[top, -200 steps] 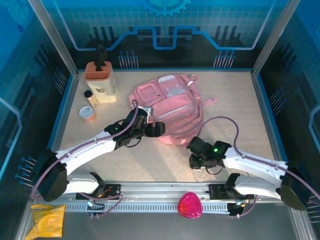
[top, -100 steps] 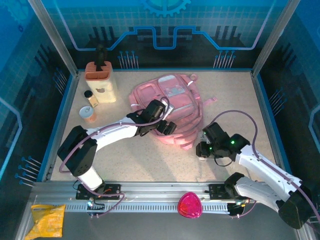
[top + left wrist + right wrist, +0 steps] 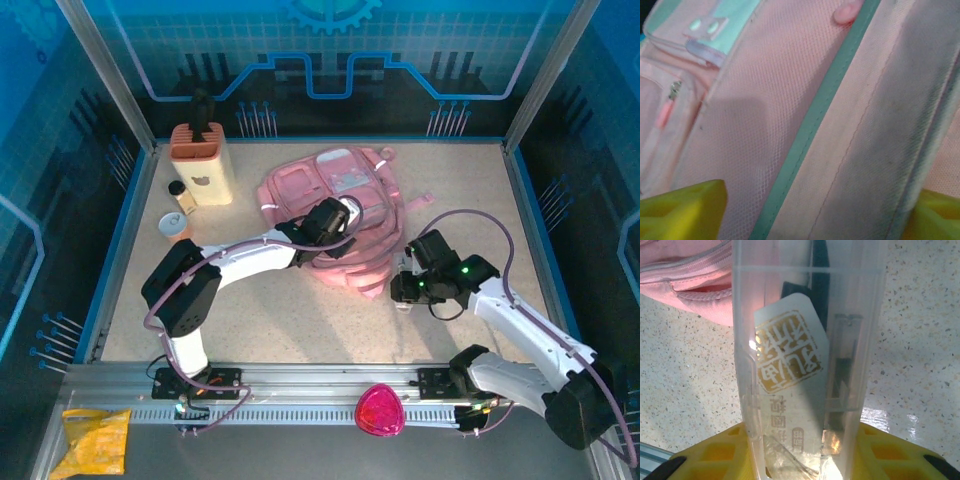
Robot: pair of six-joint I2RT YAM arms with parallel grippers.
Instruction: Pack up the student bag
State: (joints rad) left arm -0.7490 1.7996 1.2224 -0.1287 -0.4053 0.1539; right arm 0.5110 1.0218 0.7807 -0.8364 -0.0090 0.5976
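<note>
Finds the student bag mid-table, open tabletop along its near edge; left gripper spread wide over it, right gripper (just off its near-right corner) clamped on a clear case.

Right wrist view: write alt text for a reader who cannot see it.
The right hand grips a clear plastic box holding a white card with a gold seal print, over a speckled tabletop. A corner of the soft pink backpack shows at upper left.
</note>
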